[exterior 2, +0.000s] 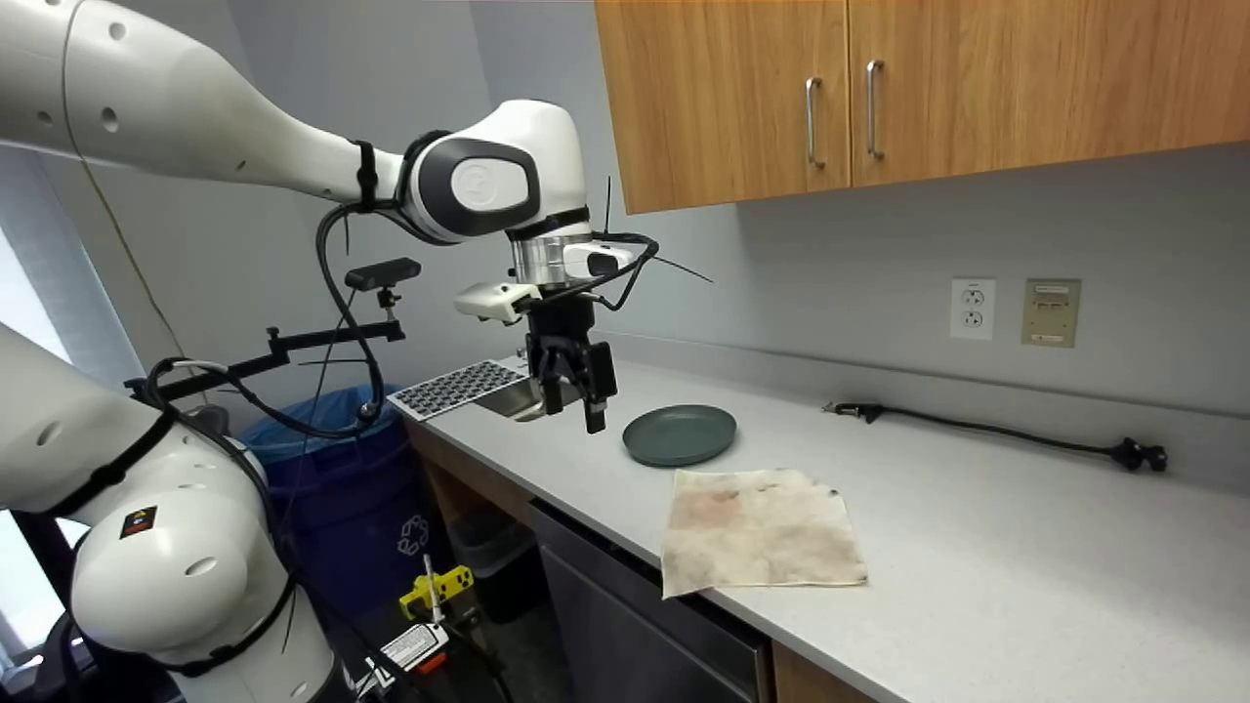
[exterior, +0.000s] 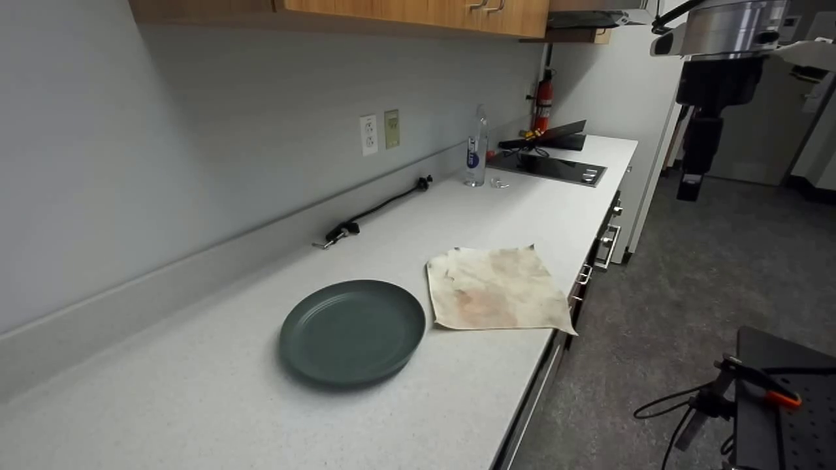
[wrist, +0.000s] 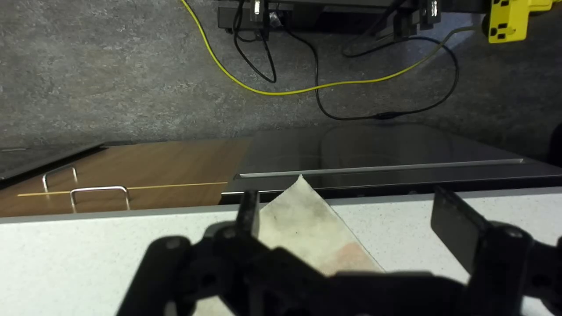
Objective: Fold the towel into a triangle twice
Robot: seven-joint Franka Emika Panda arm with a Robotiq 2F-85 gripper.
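The towel is a cream square cloth with brown and pinkish stains. It lies spread flat on the white counter in both exterior views [exterior: 499, 290] [exterior 2: 762, 532]. One corner sticks out past the counter's front edge. In the wrist view, that corner of the towel [wrist: 305, 219] points toward the floor side, and the rest is hidden behind the gripper body. My gripper [wrist: 347, 199] is open, with its fingers wide apart and nothing between them. In the exterior views the gripper [exterior: 690, 189] [exterior 2: 574, 408] hangs pointing down, well above counter height and apart from the towel.
A dark green plate [exterior: 353, 333] [exterior 2: 679, 434] stands beside the towel. A black flexible clamp arm [exterior: 379, 209] [exterior 2: 996, 433] lies along the wall. A clear bottle [exterior: 477, 150] and a cooktop [exterior: 548, 166] are farther along the counter. Wooden cabinets [exterior 2: 918, 93] hang above.
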